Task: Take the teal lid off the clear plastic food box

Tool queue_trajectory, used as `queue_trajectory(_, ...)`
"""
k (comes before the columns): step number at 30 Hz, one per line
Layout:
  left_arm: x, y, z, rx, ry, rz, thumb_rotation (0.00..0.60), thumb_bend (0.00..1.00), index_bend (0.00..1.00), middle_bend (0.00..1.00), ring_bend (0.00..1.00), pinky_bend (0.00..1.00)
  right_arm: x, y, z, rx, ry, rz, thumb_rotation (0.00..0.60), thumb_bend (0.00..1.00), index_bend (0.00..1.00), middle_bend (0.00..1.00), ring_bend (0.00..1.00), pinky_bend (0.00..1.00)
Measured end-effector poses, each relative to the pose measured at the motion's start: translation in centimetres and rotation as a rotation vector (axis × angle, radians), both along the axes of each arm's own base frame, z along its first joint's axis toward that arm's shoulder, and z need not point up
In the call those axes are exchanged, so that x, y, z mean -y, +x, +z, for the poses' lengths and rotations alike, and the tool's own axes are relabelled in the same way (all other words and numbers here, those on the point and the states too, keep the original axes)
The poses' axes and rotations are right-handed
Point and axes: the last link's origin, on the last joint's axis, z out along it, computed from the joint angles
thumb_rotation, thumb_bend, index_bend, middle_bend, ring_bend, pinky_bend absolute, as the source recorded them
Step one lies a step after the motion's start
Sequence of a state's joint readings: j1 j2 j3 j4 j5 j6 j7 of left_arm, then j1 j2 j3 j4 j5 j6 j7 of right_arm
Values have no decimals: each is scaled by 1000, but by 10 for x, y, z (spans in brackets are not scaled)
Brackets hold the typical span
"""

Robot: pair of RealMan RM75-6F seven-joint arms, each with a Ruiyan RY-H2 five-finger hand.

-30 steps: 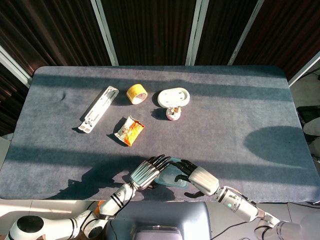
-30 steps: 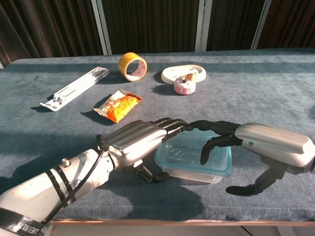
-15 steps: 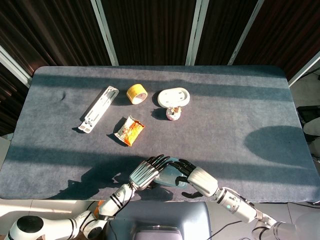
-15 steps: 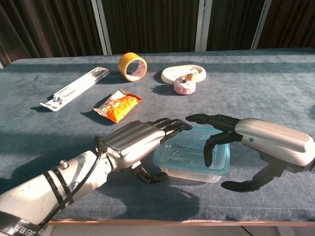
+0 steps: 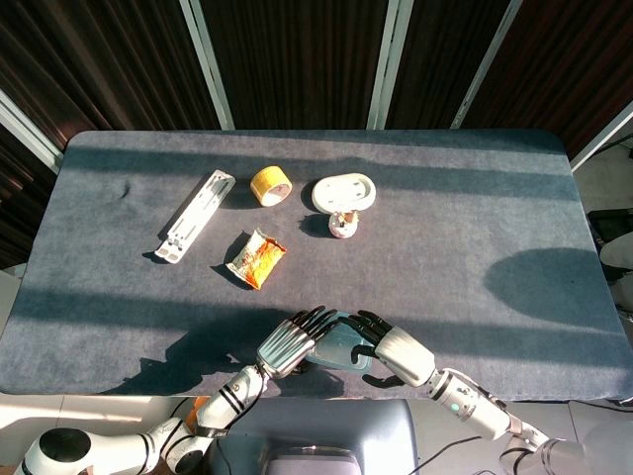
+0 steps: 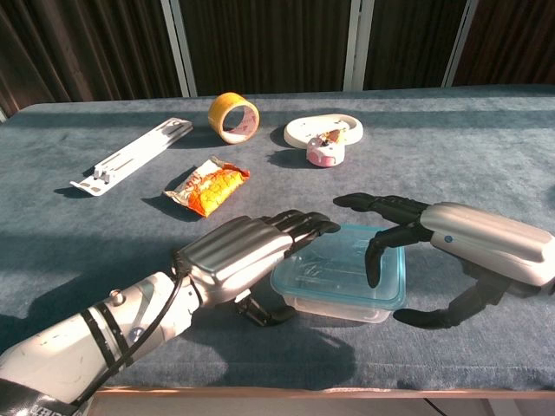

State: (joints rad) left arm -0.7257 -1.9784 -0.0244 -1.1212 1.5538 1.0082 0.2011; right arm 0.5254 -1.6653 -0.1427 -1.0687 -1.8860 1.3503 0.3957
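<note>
The clear plastic food box (image 6: 342, 305) stands near the table's front edge, its teal lid (image 6: 334, 270) seated on top and also showing in the head view as the lid (image 5: 342, 346). My left hand (image 6: 247, 256) (image 5: 290, 342) grips the box from the left, with the fingers lying over the lid's far left corner and the thumb against the near left wall. My right hand (image 6: 451, 238) (image 5: 393, 348) arches over the right side with fingers spread. One fingertip (image 6: 373, 276) points down at the lid's right part, and the thumb lies low beside the box.
Further back lie an orange snack packet (image 6: 208, 186), a white rail (image 6: 134, 156), a yellow tape roll (image 6: 233, 117), a white oval dish (image 6: 324, 130) and a small pink cup (image 6: 326, 150). The table's front edge (image 6: 347, 381) runs just below the box.
The box has stayed in place. My right hand has barely moved, its fingers still over the lid's right part. The left hand has barely moved.
</note>
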Motion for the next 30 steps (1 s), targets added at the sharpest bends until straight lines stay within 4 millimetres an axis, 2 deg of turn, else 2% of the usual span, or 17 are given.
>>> queue_trajectory(30,10,-6,-6,-45,-4,-63,600,269,0,382,387,224,13,5,13,26,-58,-14,600,405,631,48,0,0)
